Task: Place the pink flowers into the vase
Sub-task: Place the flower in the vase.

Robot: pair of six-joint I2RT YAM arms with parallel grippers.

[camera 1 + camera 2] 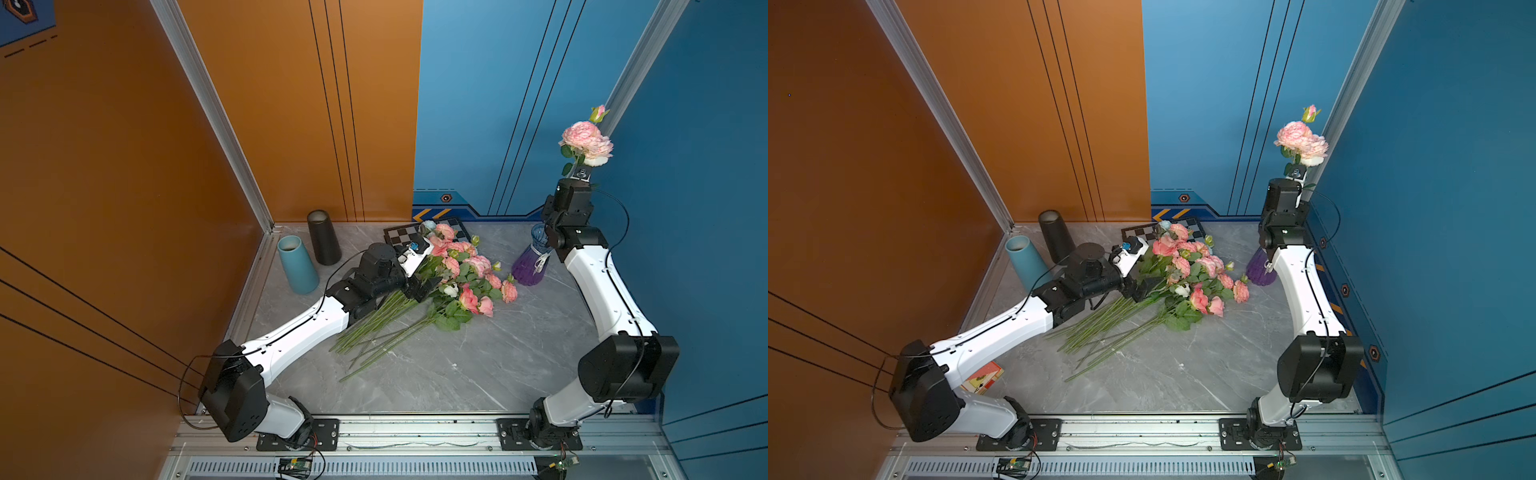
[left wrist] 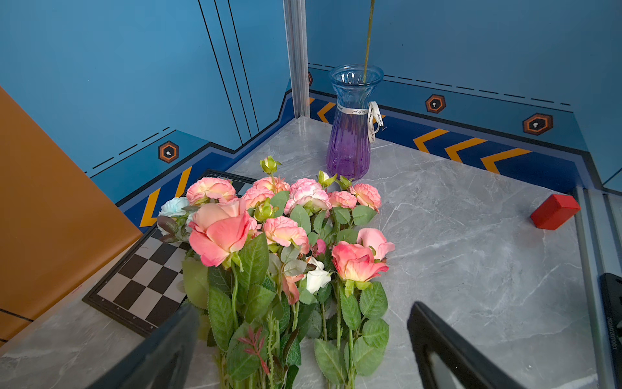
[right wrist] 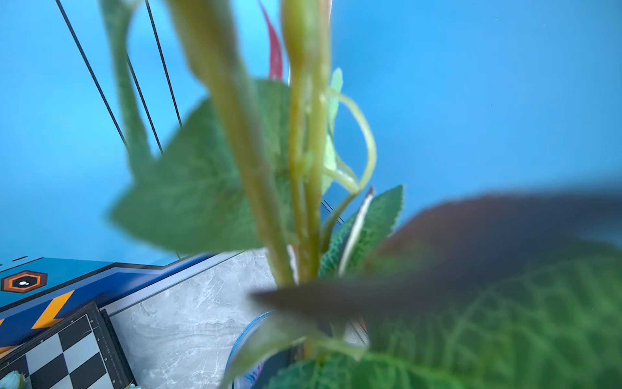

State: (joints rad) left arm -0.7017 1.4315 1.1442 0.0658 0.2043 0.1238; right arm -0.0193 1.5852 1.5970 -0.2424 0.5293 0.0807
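While the right arm (image 1: pixel 602 286) rears up from its base with elbow bent and wrist pointing upward, the left arm (image 1: pixel 299 332) is stretched out high above the table (image 1: pixel 457 374) toward the far side. The right gripper (image 1: pixel 581 173) is pinched tight on the stem of one pink flower (image 1: pixel 587 143), its bloom and bud high against the blue wall (image 1: pixel 478 104). In the left wrist view that stem hangs straight down, its tip inside the mouth of the vase (image 2: pixel 350 134). The left gripper (image 1: pixel 422 272) hovers high over the bunch with jaws spread wide, one on each side of the leafy stems, gripping nothing. The table is grey marble, with an orange wall (image 1: pixel 124 166) on the left and blue at the back and right. The other pink flowers (image 1: pixel 465 266) lie heaped mid-table, heads toward the vase and bare stems fanned toward the near edge. The vase stands upright near the far right corner, just beside those heads, and in both top views the right arm partly hides it. A chessboard (image 1: pixel 399 235) lies under the farthest blooms. A teal tube (image 1: pixel 297 266) and a black tube (image 1: pixel 324 243) stand in the far left corner. A red box (image 2: pixel 555 211) lies by the right edge. A white rose (image 2: pixel 318 279) and a pale blue bloom (image 2: pixel 175 206) are mixed into the heap.
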